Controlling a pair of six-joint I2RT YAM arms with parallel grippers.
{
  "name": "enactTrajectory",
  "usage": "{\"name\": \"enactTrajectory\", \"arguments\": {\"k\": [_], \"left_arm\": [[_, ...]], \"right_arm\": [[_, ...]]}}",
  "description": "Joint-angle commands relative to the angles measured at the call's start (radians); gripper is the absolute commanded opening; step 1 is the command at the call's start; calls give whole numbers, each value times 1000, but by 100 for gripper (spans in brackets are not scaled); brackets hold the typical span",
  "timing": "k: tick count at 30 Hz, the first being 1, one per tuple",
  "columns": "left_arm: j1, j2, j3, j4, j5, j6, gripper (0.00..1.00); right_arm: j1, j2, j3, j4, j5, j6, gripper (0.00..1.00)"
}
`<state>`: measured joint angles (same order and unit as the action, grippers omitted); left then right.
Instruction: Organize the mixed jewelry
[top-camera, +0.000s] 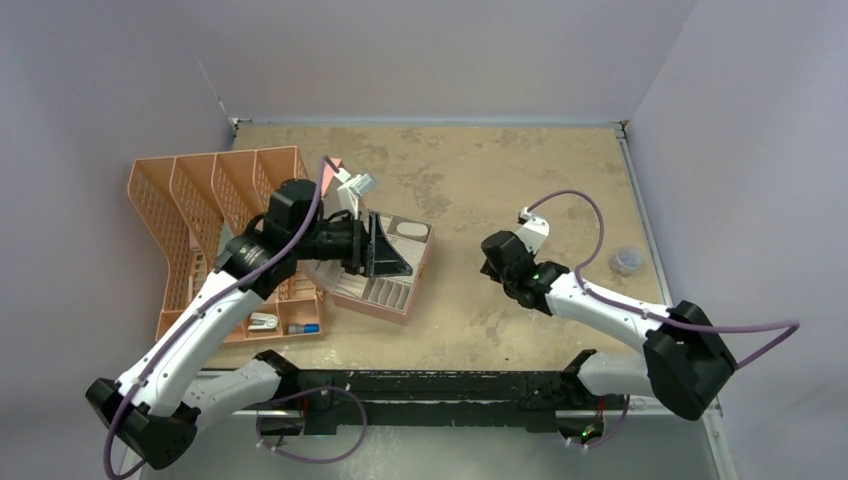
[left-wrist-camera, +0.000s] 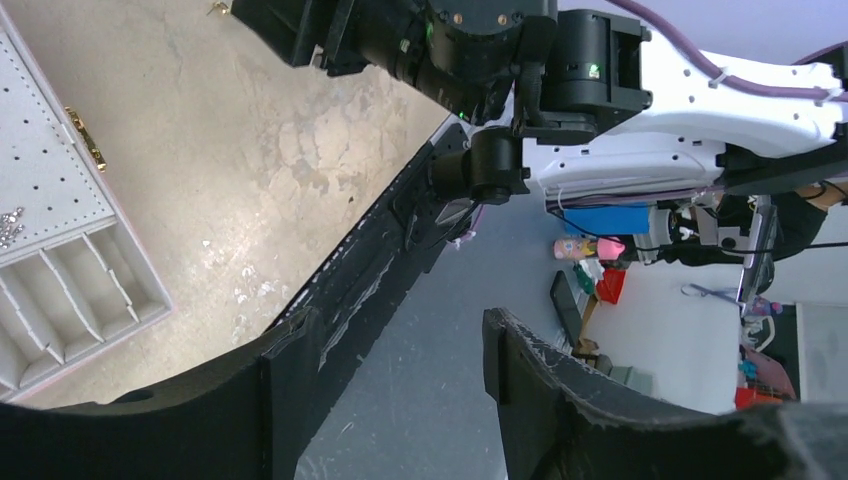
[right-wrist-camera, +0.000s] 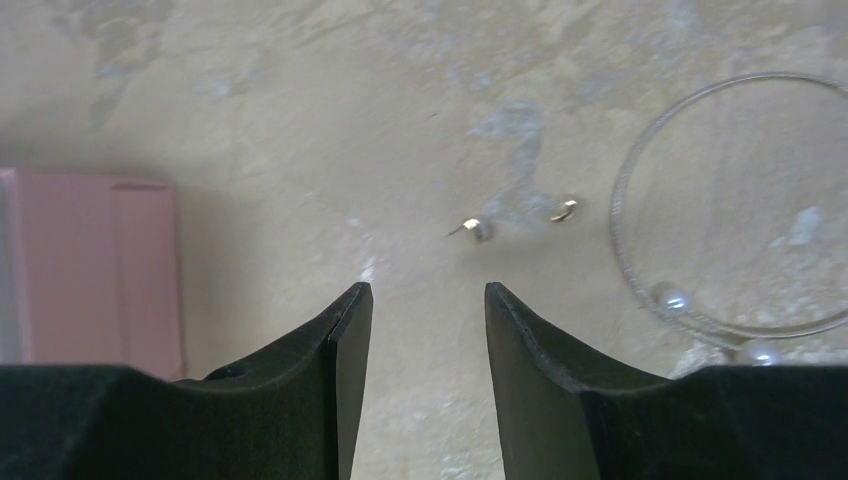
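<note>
- my left gripper (left-wrist-camera: 390, 320) sits at the pink jewelry box (left-wrist-camera: 60, 200), jaws apart, empty.
- my right gripper (right-wrist-camera: 428, 290), beside the box, jaws apart, empty.
- gold studs (right-wrist-camera: 477, 229) and wire hoop (right-wrist-camera: 616, 205) lie apart from the box.

The two black fingers (left-wrist-camera: 560, 400) stand apart with nothing between them. Past them is the tan tabletop (left-wrist-camera: 250, 150). At the left is a grey box (left-wrist-camera: 60, 180) with tiny holes and long slots. A sparkly bit (left-wrist-camera: 8, 228) lies on it. The other arm (left-wrist-camera: 700, 90) is up top.
</note>
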<state>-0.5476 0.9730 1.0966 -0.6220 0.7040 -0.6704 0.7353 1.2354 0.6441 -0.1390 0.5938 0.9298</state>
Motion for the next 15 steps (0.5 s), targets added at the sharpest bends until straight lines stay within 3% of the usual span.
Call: {"name": "enactTrajectory", "arguments": {"k": [1,7,15], "left_arm": [[-21,48,-10,132,-3,17,59],[-38,119,-53,235,-17,38,57],[-43,170,-126,386,-52,39,55]], "right_arm": [[-89,17,26,-16,32,-3,48],[-156,45,18,-20,12,26,47],[-182,147,51,-93,22,104,38]]}}
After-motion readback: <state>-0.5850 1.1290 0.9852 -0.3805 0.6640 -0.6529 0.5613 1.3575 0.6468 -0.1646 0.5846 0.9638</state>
